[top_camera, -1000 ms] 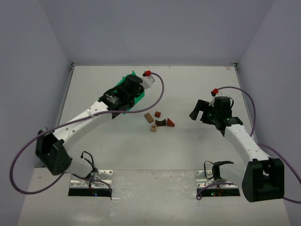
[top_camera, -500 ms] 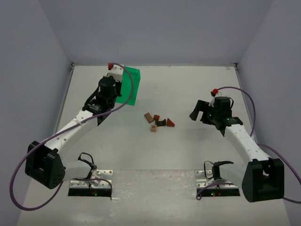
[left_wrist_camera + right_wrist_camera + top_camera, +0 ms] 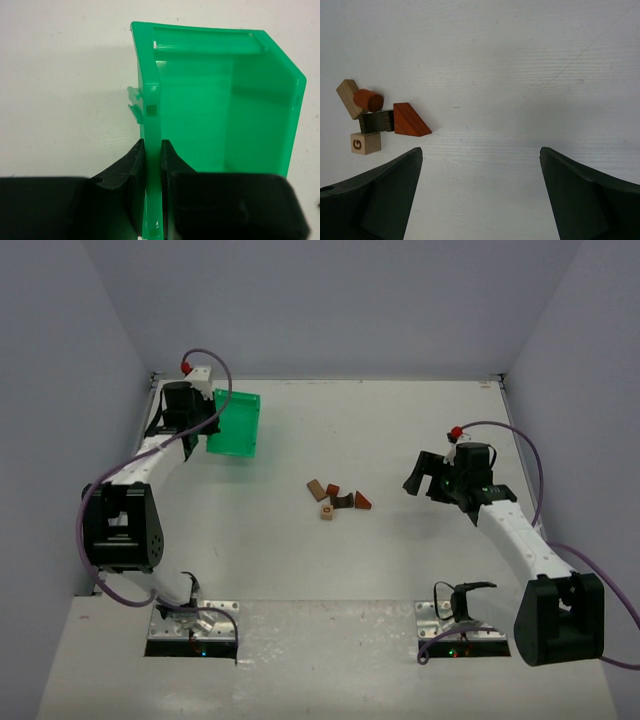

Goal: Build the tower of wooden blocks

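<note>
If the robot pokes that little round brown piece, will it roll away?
Maybe: the round brown piece looks like a short cylinder, so a nudge may roll it. It sits against the tan bar, which might block it that way. It looks wooden, so probably stiff and light.

Not yet stacked: five small wooden pieces (image 3: 341, 501) in a loose, low cluster near the centre in the overhead view, at the left edge and mid-height in the right wrist view.
- Upper left of cluster: tan bar (image 3: 347, 97), lying diagonally.
- Against the bar's right side, overlapping it: reddish-brown cylinder (image 3: 368, 100), on its side, round end facing the camera.
- Directly below the cylinder: dark brown block (image 3: 376, 121), touching the bar's lower end.
- Right of the dark block, touching it: reddish-brown wedge (image 3: 410, 120), slope falling to the right.
- Lowest: tan cube (image 3: 365, 143), letter G on the visible face, just under the dark block; contact unclear.
</note>
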